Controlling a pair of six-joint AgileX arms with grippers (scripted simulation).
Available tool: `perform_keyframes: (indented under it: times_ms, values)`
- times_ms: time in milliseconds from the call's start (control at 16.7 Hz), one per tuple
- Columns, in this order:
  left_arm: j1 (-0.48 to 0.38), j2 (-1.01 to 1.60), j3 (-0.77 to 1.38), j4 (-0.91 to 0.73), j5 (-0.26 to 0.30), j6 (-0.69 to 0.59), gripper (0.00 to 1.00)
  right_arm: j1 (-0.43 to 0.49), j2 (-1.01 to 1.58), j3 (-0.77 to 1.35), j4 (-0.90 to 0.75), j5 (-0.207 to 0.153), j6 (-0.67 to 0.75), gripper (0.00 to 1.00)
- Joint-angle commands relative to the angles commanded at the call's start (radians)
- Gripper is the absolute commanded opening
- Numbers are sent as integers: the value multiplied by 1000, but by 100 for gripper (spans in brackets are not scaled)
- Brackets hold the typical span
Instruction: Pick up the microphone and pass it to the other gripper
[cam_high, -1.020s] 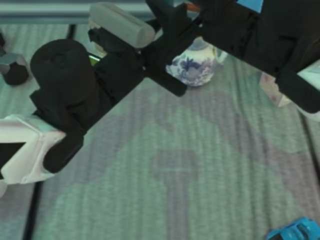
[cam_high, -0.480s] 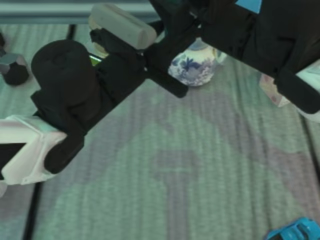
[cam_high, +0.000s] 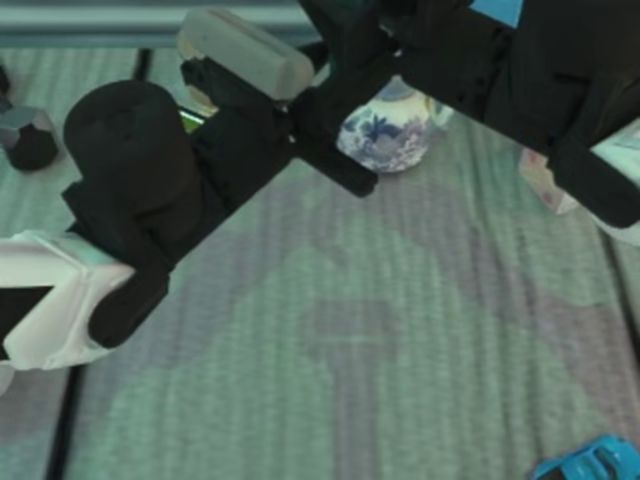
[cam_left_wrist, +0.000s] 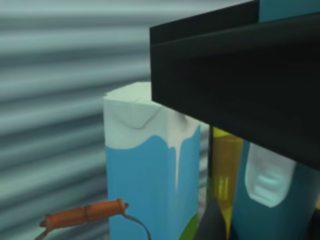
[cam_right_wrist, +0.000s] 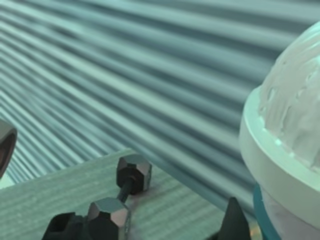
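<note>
My 2 claws meet at the worktop's far edge above the teapot (cam_high: 385, 130). The microphone (cam_left_wrist: 272, 192) hangs between them; which claw grips it, I cannot tell. It looks light, rigid and smooth: best pinched mid-handle, below the rounded head (cam_right_wrist: 292, 125).
</note>
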Motion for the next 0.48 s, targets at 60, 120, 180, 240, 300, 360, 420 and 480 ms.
perform_keyframes:
  times_ms: [60, 120, 180, 240, 300, 360, 420, 480]
  values:
    - [0, 0, 0, 0, 0, 0, 30, 0, 0, 0, 0, 0, 0, 0]
    - [0, 0, 0, 0, 0, 0, 38, 0, 0, 0, 0, 0, 0, 0]
    - [0, 0, 0, 0, 0, 0, 45, 0, 0, 0, 0, 0, 0, 0]
    - [0, 0, 0, 0, 0, 0, 53, 0, 0, 0, 0, 0, 0, 0]
    - [0, 0, 0, 0, 0, 0, 60, 0, 0, 0, 0, 0, 0, 0]
    - [0, 0, 0, 0, 0, 0, 68, 0, 0, 0, 0, 0, 0, 0]
    - [0, 0, 0, 0, 0, 0, 75, 0, 0, 0, 0, 0, 0, 0]
    - [0, 0, 0, 0, 0, 0, 83, 0, 0, 0, 0, 0, 0, 0]
